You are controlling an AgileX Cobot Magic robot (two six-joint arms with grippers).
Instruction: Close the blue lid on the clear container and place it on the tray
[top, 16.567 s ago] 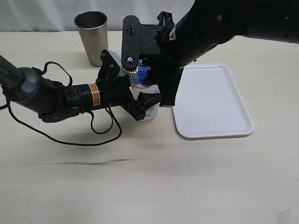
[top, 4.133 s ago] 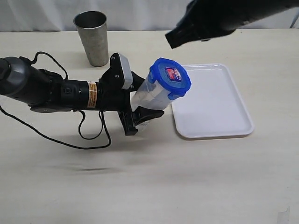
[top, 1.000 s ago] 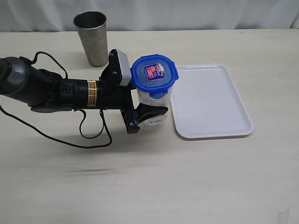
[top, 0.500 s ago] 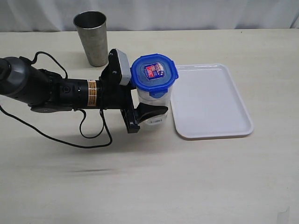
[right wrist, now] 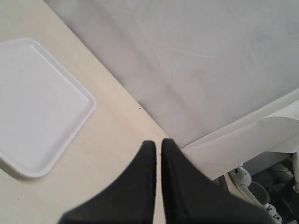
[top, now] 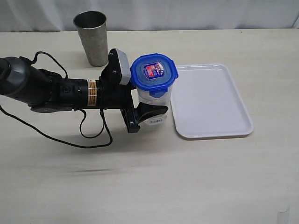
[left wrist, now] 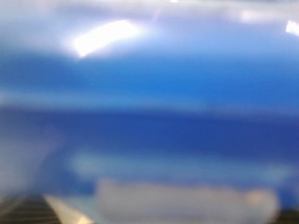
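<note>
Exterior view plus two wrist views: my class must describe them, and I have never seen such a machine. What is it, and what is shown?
It is a robot with two arms, each ending in a claw. The exterior view shows the table: the left claw grips the clear container, blue lid on, upright beside the tray, with a metal tumbler farther back. The left wrist camera sees only blurred blue. The right wrist camera shows the right claw, shut and empty.
</note>
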